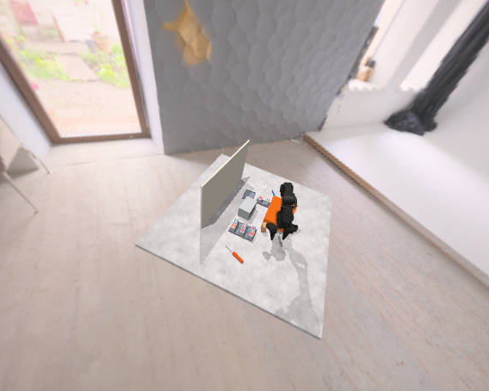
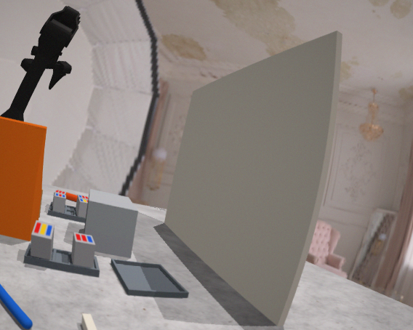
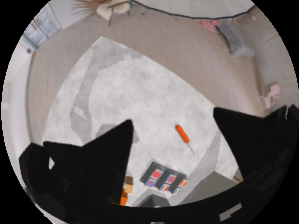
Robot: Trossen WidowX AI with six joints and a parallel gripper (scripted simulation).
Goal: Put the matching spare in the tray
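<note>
Black and spread wide around nothing, fingers (image 1: 279,237) high above the tabletop (image 1: 286,276) (image 2: 219,312) (image 3: 145,94), with spares (image 1: 243,229) (image 3: 164,181) off toward the panel-side edge.

Orange screwdriver (image 1: 238,257) (image 3: 182,133); blue rod (image 1: 273,193) (image 2: 9,299), possibly pen.

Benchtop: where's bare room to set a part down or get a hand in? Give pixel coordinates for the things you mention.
Widest patch: from the orange screwdriver (image 1: 238,257) (image 3: 182,133) across to the slab's far corner, partly shadowed. Crowded: around the grey block (image 1: 247,208) (image 2: 111,225), between the code-block racks, the tray (image 1: 249,195) (image 2: 165,278) and the orange box (image 1: 272,210) (image 2: 14,178).
</note>
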